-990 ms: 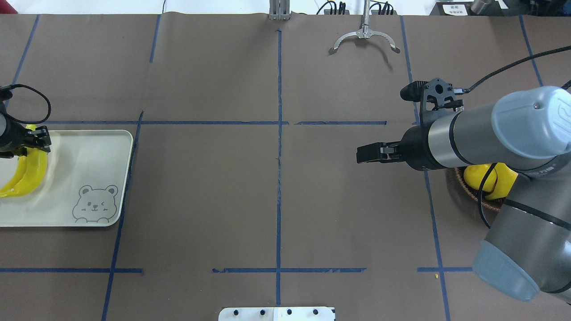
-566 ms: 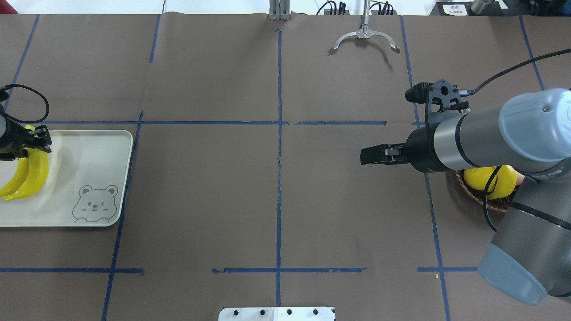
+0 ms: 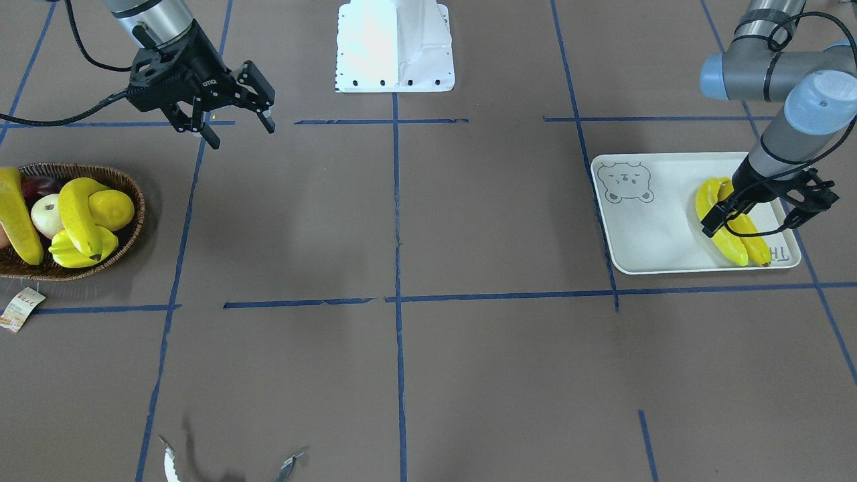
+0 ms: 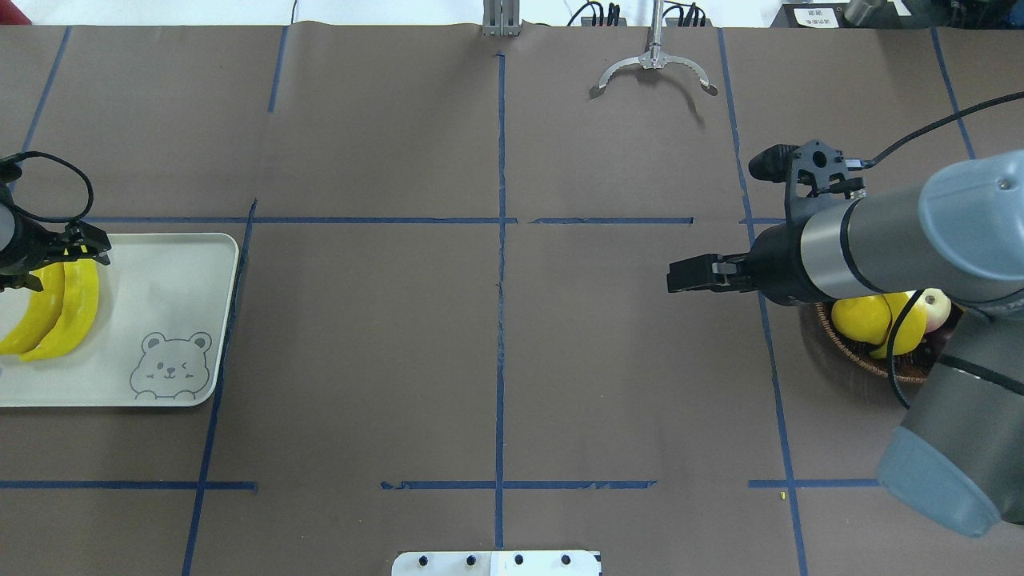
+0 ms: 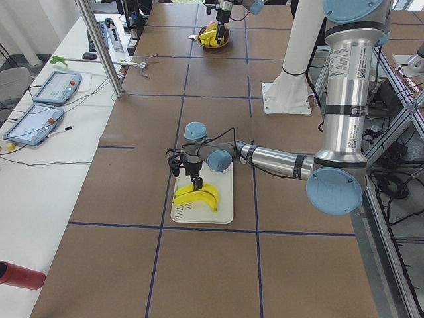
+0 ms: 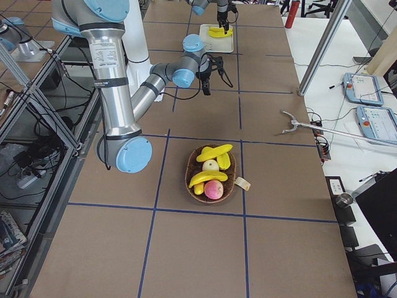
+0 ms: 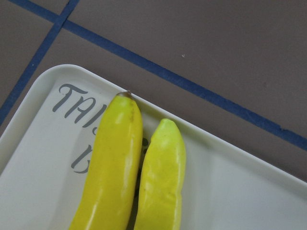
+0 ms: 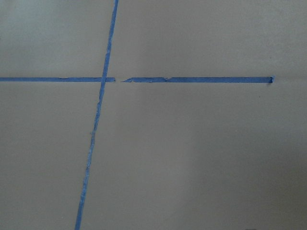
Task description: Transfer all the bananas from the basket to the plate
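Two bananas (image 3: 730, 234) lie side by side on the off-white bear plate (image 3: 656, 221), also seen from overhead (image 4: 64, 308) and in the left wrist view (image 7: 115, 158). My left gripper (image 3: 766, 211) hangs open just above them, holding nothing. Two more bananas (image 3: 17, 214) (image 3: 80, 211) lie in the wicker basket (image 3: 130, 194) at the other end of the table. My right gripper (image 3: 241, 136) is open and empty above bare table, between the table's middle and the basket. In the overhead view (image 4: 688, 276) it sits just left of the basket (image 4: 848, 352).
The basket also holds a lemon (image 3: 114, 207), a pale apple (image 3: 45, 217) and other fruit. A paper tag (image 3: 20, 308) lies beside it. Metal tongs (image 4: 652, 68) lie at the far edge. The robot's white base (image 3: 395, 43) stands mid-table at its own side.
My left gripper has opened and let go of a banana, which now lies flat beside the other on the plate. My right arm has moved right, toward the basket.
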Controlling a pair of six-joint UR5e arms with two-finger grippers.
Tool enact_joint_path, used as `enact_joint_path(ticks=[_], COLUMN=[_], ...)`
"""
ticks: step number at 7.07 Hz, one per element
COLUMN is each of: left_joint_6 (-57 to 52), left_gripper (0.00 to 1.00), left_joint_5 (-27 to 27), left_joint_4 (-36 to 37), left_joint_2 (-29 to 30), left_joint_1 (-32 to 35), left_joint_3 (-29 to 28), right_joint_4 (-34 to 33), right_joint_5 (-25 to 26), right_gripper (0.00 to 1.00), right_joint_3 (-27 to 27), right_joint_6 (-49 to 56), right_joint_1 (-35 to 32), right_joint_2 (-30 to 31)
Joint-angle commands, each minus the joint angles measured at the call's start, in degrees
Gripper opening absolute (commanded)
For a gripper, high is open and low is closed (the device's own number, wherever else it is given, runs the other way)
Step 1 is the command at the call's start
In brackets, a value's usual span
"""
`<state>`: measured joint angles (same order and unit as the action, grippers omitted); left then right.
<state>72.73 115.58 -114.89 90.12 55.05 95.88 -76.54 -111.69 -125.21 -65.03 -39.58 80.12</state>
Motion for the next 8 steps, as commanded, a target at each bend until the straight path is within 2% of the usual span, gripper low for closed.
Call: enact_joint_path(ticks=[1, 2, 5, 7, 8], left_joint_6=[-0.39, -0.48, -0.48, -0.39, -0.48], left_gripper=[0.99, 0.99, 1.00, 1.00, 1.00], left_joint_5=[2.35, 2.98, 4.30, 4.22, 4.30], left_joint_4=[0.28, 0.45, 7.74, 7.75, 7.75], left_joint_2=[-0.12, 0.06, 2.68, 3.04, 3.48], left_joint_1=[-0.03, -0.03, -0.03, -0.81, -0.90], left_joint_3=[4.55, 7.10, 13.35, 13.19, 13.10], right_joint_4=[-0.10, -0.01, 0.60, 0.86, 7.31], right_joint_5=[-5.54, -5.47, -7.04, -8.90, -9.07], right_gripper=[1.00, 1.00, 1.00, 0.99, 0.99], right_joint_3=[0.06, 0.41, 4.09, 7.94, 11.88], right_joint_6=[9.58, 16.62, 33.42, 35.49, 35.06], right_joint_1=[-7.59, -9.71, -18.67, -19.58, -19.57], right_joint_2=[5.98, 9.32, 15.92, 16.39, 17.00])
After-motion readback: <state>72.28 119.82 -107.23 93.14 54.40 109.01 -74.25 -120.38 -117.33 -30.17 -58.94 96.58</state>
